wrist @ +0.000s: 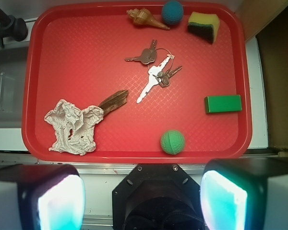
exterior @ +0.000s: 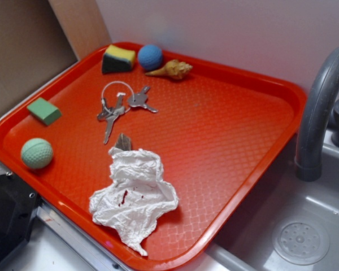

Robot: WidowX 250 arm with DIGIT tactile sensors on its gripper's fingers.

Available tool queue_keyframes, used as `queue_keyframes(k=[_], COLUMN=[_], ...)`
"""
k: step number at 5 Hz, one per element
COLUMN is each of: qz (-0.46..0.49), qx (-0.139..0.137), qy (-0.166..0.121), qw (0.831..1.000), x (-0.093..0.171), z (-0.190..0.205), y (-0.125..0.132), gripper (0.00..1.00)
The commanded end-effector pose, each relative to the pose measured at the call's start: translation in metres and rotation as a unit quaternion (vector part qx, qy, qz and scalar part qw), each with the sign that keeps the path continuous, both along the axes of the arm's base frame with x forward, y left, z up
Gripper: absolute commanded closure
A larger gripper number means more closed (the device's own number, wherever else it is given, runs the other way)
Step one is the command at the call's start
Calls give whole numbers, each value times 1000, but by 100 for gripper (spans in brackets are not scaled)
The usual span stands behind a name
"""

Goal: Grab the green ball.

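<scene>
A red tray (exterior: 237,141) sits on a worktop beside a grey sink (exterior: 302,240) w/ a dark curved tap (exterior: 319,107). The green ball (wrist: 173,142), pale mint w/ a dimpled surface, rests alone on the tray near the edge closest to the robot, just inside the rim; in the exterior view it (exterior: 37,153) lies at the tray's left corner. The gripper (wrist: 141,199) hangs above the worktop edge outside the tray, jaws spread wide, nothing between them; the two pads show at the bottom left & right of the wrist view, glowing pale teal. Ball & gripper are apart, no contact.

Elsewhere on the tray: a flat green block (wrist: 223,103) near the same side as the ball but further in; a bunch of keys (wrist: 156,72) on a ring at approx. the middle; a crumpled white tissue (exterior: 134,197) w/ small red marks, a brown feather-like piece (wrist: 114,100) poking out from under it. Along the far edge, a blue ball (exterior: 150,56) sits between a yellow-and-dark sponge wedge (exterior: 117,59) & a tan seashell (exterior: 172,69), close together
</scene>
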State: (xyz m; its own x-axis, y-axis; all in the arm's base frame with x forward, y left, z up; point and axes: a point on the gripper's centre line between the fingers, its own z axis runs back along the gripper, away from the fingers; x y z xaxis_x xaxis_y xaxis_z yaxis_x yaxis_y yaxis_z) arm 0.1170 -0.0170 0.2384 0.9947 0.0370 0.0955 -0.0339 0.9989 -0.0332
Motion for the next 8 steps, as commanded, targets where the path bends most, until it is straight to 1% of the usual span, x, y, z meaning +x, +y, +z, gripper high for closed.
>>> queue_keyframes(k=[1,2,3,4,5,6,7,8], qz=[0,7,11,-8,-29,-41,-54,-66], qx=[0,32,38,3,35,58,58,63], qy=[0,38,69,17,20,33,53,70], qw=[1000,999,997,1000,999,997,995,993], x=[0,9,10,1,7,9,8,8], z=[0,-50,-71,-42,-89,-131,-155,-178], y=[0,5,15,7,27,43,47,44], gripper=[0,0,0,0,0,0,0,0])
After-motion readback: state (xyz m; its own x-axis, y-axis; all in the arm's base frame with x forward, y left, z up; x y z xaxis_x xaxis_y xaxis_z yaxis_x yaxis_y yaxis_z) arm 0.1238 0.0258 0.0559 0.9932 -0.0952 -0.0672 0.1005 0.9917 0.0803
